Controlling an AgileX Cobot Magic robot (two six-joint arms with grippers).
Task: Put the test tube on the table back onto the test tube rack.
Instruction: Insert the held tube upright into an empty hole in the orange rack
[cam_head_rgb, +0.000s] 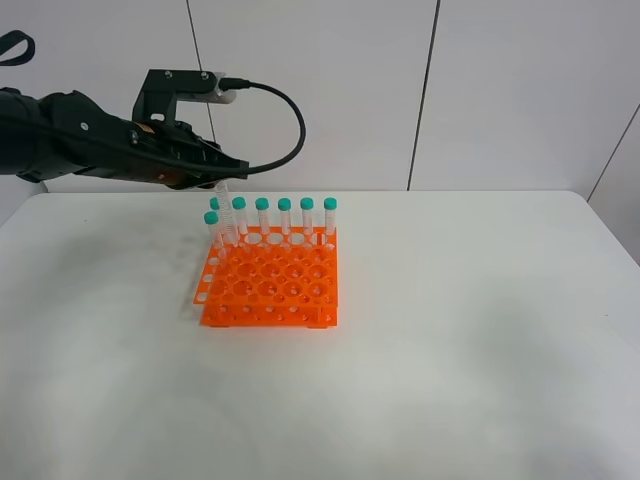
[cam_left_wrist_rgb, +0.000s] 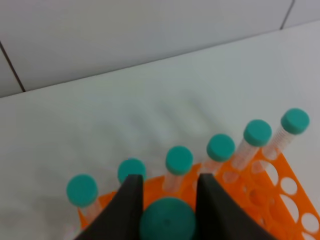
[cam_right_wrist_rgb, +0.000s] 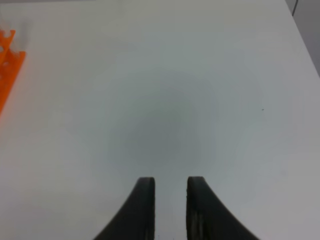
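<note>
My left gripper (cam_head_rgb: 218, 176) is shut on the test tube (cam_head_rgb: 225, 207), which hangs slightly tilted over the back left corner of the orange test tube rack (cam_head_rgb: 270, 285). The tube's tip reaches down to the rack's back row. In the left wrist view its teal cap (cam_left_wrist_rgb: 167, 221) sits between the two dark fingers (cam_left_wrist_rgb: 131, 202). Several identical capped tubes (cam_head_rgb: 284, 215) stand in the rack's back row, also visible as a line of teal caps (cam_left_wrist_rgb: 220, 147). My right gripper (cam_right_wrist_rgb: 170, 187) is shut and empty above the bare white table (cam_right_wrist_rgb: 175, 75), out of the exterior view.
The rack stands left of the middle of the table (cam_head_rgb: 480, 330), with most of its front holes unfilled. A corner of the rack (cam_right_wrist_rgb: 7, 65) shows in the right wrist view. A white panelled wall (cam_head_rgb: 500, 90) rises behind the table's far edge.
</note>
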